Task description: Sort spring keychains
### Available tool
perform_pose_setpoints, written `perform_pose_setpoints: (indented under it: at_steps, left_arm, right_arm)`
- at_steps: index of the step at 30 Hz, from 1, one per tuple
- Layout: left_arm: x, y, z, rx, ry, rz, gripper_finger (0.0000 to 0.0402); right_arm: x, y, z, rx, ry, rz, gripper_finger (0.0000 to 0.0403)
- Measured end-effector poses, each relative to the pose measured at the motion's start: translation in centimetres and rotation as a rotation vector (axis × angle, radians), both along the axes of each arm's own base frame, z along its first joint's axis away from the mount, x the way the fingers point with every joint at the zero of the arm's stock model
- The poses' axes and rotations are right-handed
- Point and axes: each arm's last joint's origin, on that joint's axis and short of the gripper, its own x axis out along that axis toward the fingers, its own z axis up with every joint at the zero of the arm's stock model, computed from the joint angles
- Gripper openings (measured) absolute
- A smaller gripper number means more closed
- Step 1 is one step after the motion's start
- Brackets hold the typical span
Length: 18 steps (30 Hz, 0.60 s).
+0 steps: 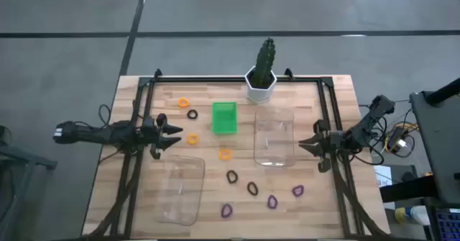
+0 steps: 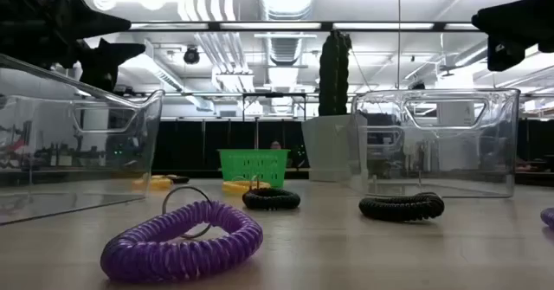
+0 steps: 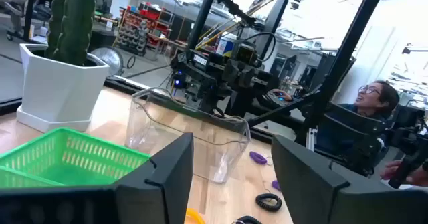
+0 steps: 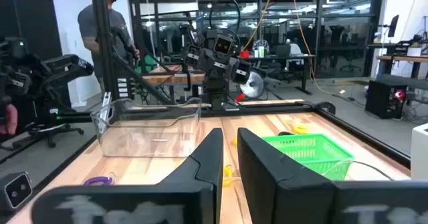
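Nine small spring keychains lie flat on the wooden table. The orange ones [image 1: 183, 103] [image 1: 192, 138] [image 1: 226, 154] are toward the far left. The black ones [image 1: 192, 114] [image 1: 231, 176] [image 1: 252, 188] and the purple ones [image 1: 226, 211] [image 1: 273, 201] [image 1: 297, 191] lie mostly near the near edge. My left gripper [image 1: 169, 134] [image 3: 231, 184] hovers open at the table's left side, beside an orange keychain. My right gripper [image 1: 310, 146] [image 4: 231, 158] hovers at the right side, its fingers a narrow gap apart. Neither holds anything.
A green tray [image 1: 224, 117] sits at the far middle. One clear plastic box [image 1: 274, 137] stands right of centre, another [image 1: 180, 189] at the near left. A potted cactus [image 1: 262, 72] stands at the far edge. People show in the room beyond the table.
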Motion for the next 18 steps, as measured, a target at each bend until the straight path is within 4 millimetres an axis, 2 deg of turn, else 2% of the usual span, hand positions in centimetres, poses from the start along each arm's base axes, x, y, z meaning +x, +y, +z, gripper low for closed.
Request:
perform_pose_setpoints:
  at_steps: [12,15,18]
  left_arm:
    - [0.0,0.0,0.3,-0.010,-0.027,0.000,0.0195]
    - [0.0,0.0,0.5,-0.050,-0.050,-0.004,0.0195]
    - [-0.1,0.0,0.8,-0.140,-0.092,-0.009,0.0195]
  right_arm:
    - [0.0,0.0,0.1,0.017,-0.009,0.001,0.0043]
    - [-0.1,-0.1,0.8,0.128,-0.066,0.004,0.0043]
    - [-0.3,-0.4,1.9,0.345,-0.167,0.027,0.0043]
